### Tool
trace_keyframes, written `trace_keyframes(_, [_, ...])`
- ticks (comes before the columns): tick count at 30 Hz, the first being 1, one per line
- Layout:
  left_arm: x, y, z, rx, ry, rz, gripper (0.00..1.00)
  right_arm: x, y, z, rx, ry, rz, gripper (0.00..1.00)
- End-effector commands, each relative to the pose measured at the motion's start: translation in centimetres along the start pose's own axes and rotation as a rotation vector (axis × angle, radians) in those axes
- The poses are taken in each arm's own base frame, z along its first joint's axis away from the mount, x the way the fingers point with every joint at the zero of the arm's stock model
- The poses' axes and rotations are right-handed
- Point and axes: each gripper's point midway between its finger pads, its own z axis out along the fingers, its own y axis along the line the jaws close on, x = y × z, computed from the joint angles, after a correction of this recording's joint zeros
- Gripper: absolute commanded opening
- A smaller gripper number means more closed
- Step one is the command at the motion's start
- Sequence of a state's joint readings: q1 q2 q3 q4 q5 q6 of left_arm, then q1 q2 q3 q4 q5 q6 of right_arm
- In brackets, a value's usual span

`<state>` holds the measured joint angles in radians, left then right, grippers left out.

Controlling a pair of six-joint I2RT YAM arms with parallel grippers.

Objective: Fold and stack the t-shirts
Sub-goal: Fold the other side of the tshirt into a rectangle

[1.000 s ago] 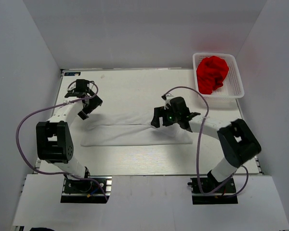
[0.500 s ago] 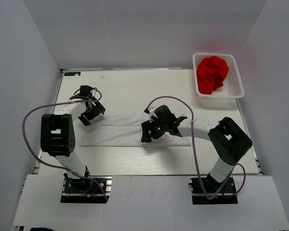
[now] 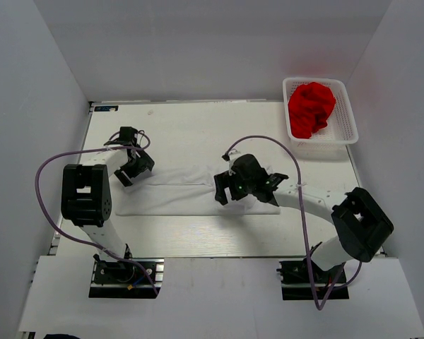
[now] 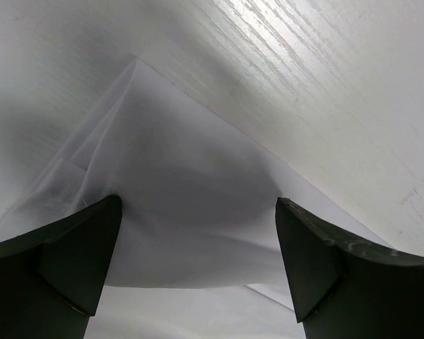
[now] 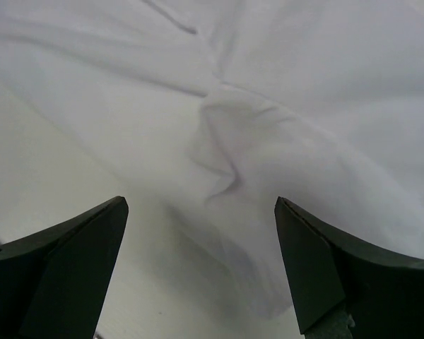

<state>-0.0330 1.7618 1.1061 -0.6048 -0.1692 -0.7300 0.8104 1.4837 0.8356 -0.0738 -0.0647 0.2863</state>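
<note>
Table, basket and enclosure on my screens

From the overhead camera I see a pale table (image 3: pixel 198 127) with a faint wood grain, boxed in by plain white panels: a back wall (image 3: pixel 212 49), a left wall (image 3: pixel 28 141) and a right wall (image 3: pixel 410 141). A white plastic lattice basket (image 3: pixel 346 134) sits at the table's far right corner, close to the right wall. A small dark label (image 3: pixel 106 109) lies at the far left corner. A flat white board (image 3: pixel 219 289) runs along the near edge. My left wrist feed shows the same grain up close.
</note>
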Motion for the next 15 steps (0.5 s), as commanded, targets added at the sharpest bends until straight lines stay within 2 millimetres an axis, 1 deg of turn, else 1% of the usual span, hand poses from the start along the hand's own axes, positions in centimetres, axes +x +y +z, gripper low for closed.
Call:
trace_keyframes(1, [-1.4, -0.3, -1.1, 0.000, -0.051, -0.010, 1.00, -2.7, -2.6, -0.3, 0.148, -0.096, 0.026, 0.90])
trace_keyframes(2, [-1.6, -0.4, -1.4, 0.007, -0.059, -0.012, 1.00, -2.3, -2.8, 0.8, 0.151, -0.077, 0.034, 0.90])
trace_keyframes(4, [-1.5, -0.3, -1.3, 0.007, -0.059, -0.012, 1.00, -2.4, -1.8, 1.7, 0.098, -0.069, 0.032, 0.90])
trace_keyframes(5, [-1.3, -0.1, -1.3, 0.001, -0.052, -0.010, 1.00, -2.5, -0.2, 2.4, 0.008, -0.060, 0.027, 0.90])
trace_keyframes(6, [-1.6, -0.4, -1.4, 0.007, -0.059, -0.012, 1.00, -3.0, 0.7, 3.3, -0.040, -0.081, 0.017, 0.90])
trace_keyframes(7, [-1.6, -0.4, -1.4, 0.007, -0.059, -0.012, 1.00, -2.8, 1.4, 4.0, -0.078, -0.072, 0.014, 0.90])
trace_keyframes(9, [-1.7, -0.5, -1.7, 0.013, -0.065, -0.013, 1.00, -3.3, 3.9, 4.6, -0.196, -0.072, -0.014, 0.90])
trace_keyframes(10, [-1.7, -0.5, -1.7, 0.013, -0.065, -0.013, 1.00, -4.0, 4.6, 4.8, -0.213, -0.077, -0.019, 0.90])
trace_keyframes(12, [-2.1, -0.1, -1.6, 0.003, -0.072, -0.022, 1.00, -3.7, 6.2, 4.8, -0.254, -0.064, -0.055, 0.90])
trace_keyframes(13, [-2.1, -0.1, -1.6, 0.003, -0.073, -0.031, 1.00, -3.6, 6.4, 4.6, -0.255, -0.068, -0.065, 0.90])
trace_keyframes(14, [-2.2, -0.3, -1.6, 0.009, -0.079, -0.033, 1.00, -3.4, 7.1, 4.4, -0.261, -0.069, -0.077, 0.90])
trace_keyframes(15, [-2.2, -0.3, -1.6, 0.009, -0.079, -0.033, 1.00, -3.5, 6.4, 4.4, -0.216, -0.078, -0.067, 0.90])
